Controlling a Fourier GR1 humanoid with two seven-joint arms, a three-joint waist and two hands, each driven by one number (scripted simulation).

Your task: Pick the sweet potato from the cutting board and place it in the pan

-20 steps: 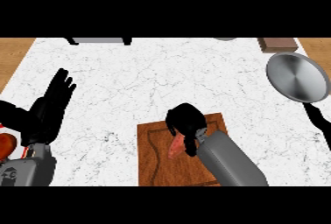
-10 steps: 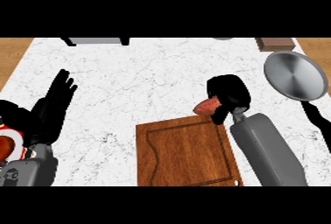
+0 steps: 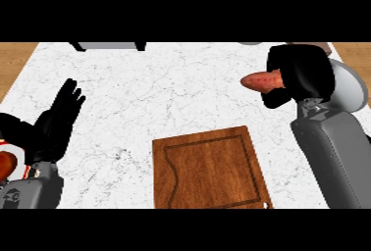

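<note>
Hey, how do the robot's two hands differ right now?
The right hand is curled round the sweet potato; the left hand holds nothing. The right hand's fingers are bent, the left hand's straight and pointing up. The right hand shows at the pan, the left hand near the left edge of the counter. Both are black.

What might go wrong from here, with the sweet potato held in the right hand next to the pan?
1. The sweet potato sticks out sideways from the right hand, so it may slip before release.
2. It hangs over the counter, beside the pan rather than above it; letting go now would likely miss.
3. Hand and forearm hide most of the pan, so the hand might bump its rim.
</note>
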